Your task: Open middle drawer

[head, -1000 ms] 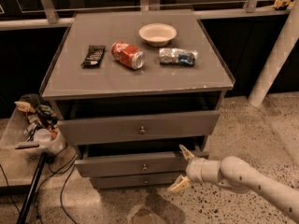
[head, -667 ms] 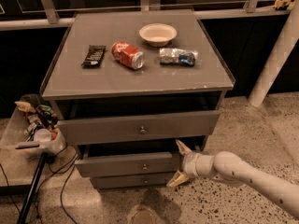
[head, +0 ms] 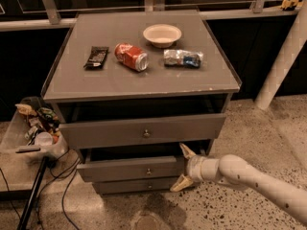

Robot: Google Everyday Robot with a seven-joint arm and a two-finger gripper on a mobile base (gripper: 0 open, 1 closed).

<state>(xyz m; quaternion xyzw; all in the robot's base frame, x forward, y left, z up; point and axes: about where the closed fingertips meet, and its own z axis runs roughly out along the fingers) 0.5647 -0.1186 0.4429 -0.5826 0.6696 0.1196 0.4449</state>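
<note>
Pincer [head: 184, 167] spread wide, at right end of middle drawer [head: 125, 169]

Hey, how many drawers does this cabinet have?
3: the tall top drawer, pulled out; the middle drawer below it, slightly out; the thin bottom drawer lowest. The tool sits open at the middle drawer's right end.

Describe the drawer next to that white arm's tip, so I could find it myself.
Start at the grey cabinet with a red can and bowl on top. Of its three stacked drawers, the middle drawer is the medium-height front, below the taller top drawer and above the thinnest bottom drawer. The gripper sits at its right end, fingers open.
</note>
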